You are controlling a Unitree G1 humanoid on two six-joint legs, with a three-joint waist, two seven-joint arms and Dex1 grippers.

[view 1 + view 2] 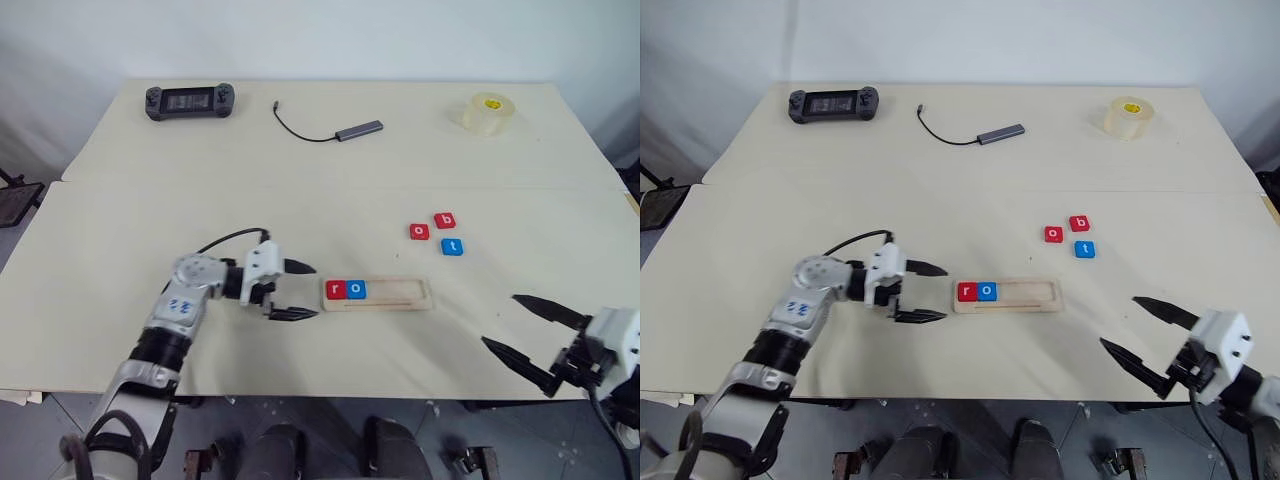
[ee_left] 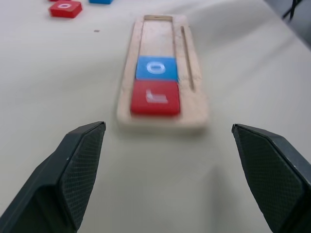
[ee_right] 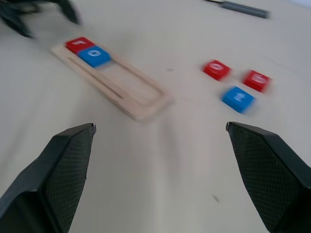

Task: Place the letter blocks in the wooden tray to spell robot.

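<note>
Bare table [image 1: 300, 190] separates wooden tray [image 1: 400, 294] from three loose blocks [image 1: 436, 232].

At the far edge of my bench [image 1: 200, 200] I see a black handheld game console [image 1: 190, 101] on the left, a grey USB hub [image 1: 359, 130] with its black cable mid-way, and a tape roll [image 1: 488, 113] on the right.

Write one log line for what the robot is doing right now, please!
tray: red r, blue o | loose: red o, red b, blue t | left gripper: open, empty | right gripper: open, empty
</note>
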